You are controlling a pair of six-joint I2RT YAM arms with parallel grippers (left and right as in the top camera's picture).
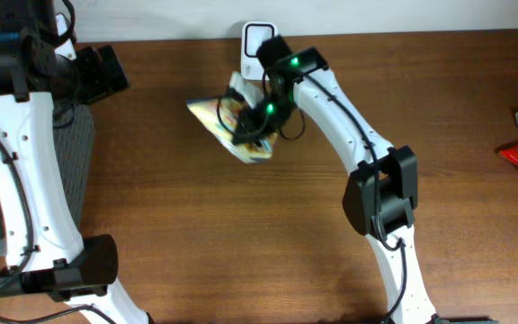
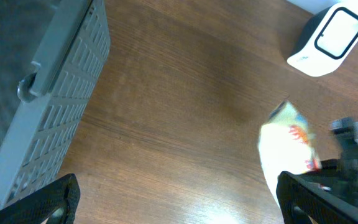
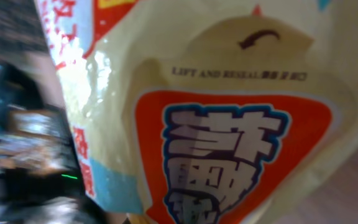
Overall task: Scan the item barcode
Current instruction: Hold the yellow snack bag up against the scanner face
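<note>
Overhead, right hand (image 1: 246, 128) clamped on snack packet (image 1: 208, 115), beside white scanner (image 1: 255, 39)

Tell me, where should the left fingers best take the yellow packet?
On the yellow packet, likely the free left corner, coming from the left: it is thin, the right gripper holds its right side, and that corner sticks out clear.

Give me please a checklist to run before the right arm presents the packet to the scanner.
1. Grip: jaws of the right gripper shut on the packet: ok.
2. Packet close to the white scanner: ok.
3. Barcode turned to the scanner: cannot tell; no barcode shows, the right wrist view gives only printed lettering.
4. Space between packet and scanner free: ok.
5. Left gripper clear of the packet, jaws open, beside the grey basket: ok.
</note>
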